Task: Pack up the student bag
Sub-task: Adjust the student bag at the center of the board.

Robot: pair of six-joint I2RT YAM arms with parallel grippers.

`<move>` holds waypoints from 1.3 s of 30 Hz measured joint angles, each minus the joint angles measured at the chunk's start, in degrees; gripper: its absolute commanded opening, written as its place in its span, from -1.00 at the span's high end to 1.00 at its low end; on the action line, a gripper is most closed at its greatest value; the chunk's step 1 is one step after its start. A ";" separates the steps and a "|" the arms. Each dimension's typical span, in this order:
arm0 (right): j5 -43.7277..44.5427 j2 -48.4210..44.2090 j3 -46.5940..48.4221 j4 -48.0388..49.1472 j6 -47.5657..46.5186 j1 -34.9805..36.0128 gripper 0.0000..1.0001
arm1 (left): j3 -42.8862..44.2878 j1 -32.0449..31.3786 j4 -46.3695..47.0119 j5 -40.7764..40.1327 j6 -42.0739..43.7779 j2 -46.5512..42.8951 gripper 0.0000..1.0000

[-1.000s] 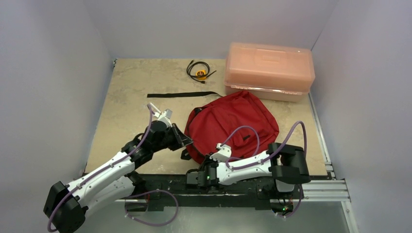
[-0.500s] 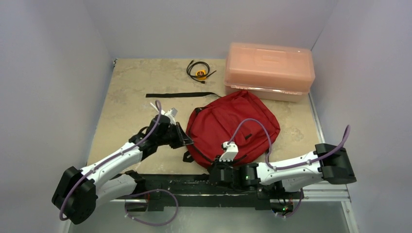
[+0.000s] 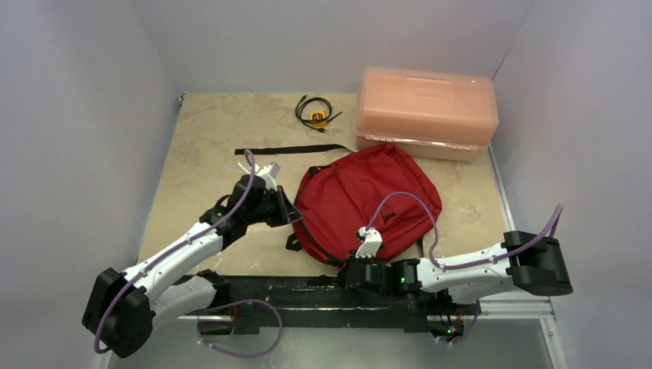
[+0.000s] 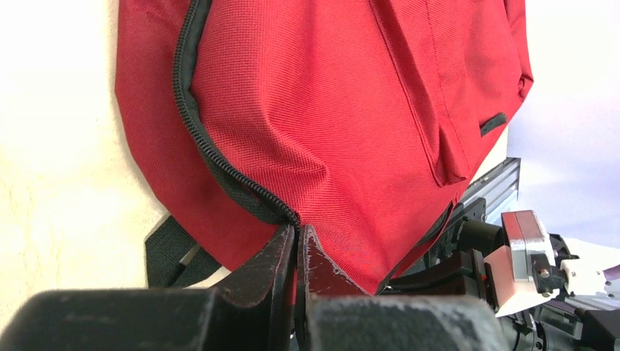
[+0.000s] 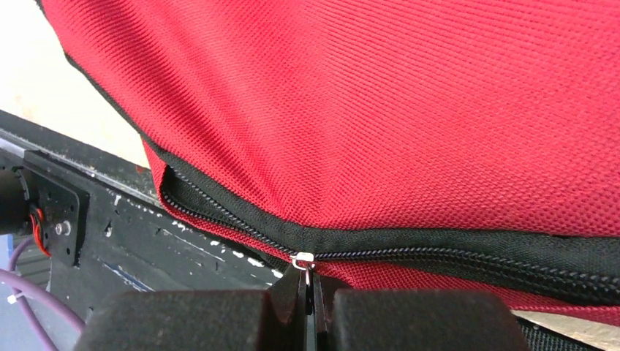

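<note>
**Zip step: both pincers clamped on the bag**

R gripper (image 5: 307, 284) pinches the small metal zipper pull (image 5: 302, 258), jaws pressed tight on it. L gripper (image 4: 297, 241) is closed on the student bag (image 3: 361, 196) at the seam beside its zipper track (image 4: 191, 110), prob. as anchor. To do it well: drag the pull along the track, not off it, w/ L holding the cloth taut. Bag lies mid-table, one end at the near edge. Count: 1 bag, 1 pink box (image 3: 425, 108) in the far right corner, 1 cable coil (image 3: 315, 111), 1 black strap (image 3: 288, 149).

Left fingers (image 4: 269, 269) pinched closed; right fingers (image 5: 286, 298) likewise.
</note>
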 measured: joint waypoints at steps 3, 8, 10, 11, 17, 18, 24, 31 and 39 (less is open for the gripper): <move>-0.02 0.02 0.63 0.37 -2.73 0.00 1.00 | 0.72 0.48 0.50 2.08 0.92 1.07 0.52; -0.92 0.44 6.88 -0.85 -9.62 0.00 1.00 | 0.96 1.14 1.09 8.15 3.65 0.66 -0.72; -1.62 0.22 8.94 -0.57 -11.58 -0.13 1.00 | -0.11 1.16 0.11 9.25 4.50 -3.04 -0.75; -1.79 0.04 9.49 -0.48 -12.20 -0.13 1.00 | -0.57 1.16 -0.61 9.42 4.66 -5.27 -0.74; -3.21 -3.30 9.44 -0.83 -13.11 -0.33 1.00 | -1.16 1.16 -5.84 6.88 4.28 -15.04 -0.89; -3.26 -3.98 9.03 -0.74 -13.07 -0.37 1.00 | -1.18 1.16 -5.86 6.40 4.13 -15.08 -0.83; -4.22 -5.33 7.65 -1.20 -12.68 -0.39 0.47 | 3.69 0.94 -1.99 11.17 4.68 -1.03 0.20; -5.95 -3.56 13.90 -7.85 -19.61 1.07 -0.89 | 10.08 -0.37 -0.94 12.61 5.46 1.46 -0.35; -2.01 7.19 38.75 -19.04 -29.11 4.92 -0.98 | 18.03 0.04 -23.82 -13.77 6.47 -16.65 -0.80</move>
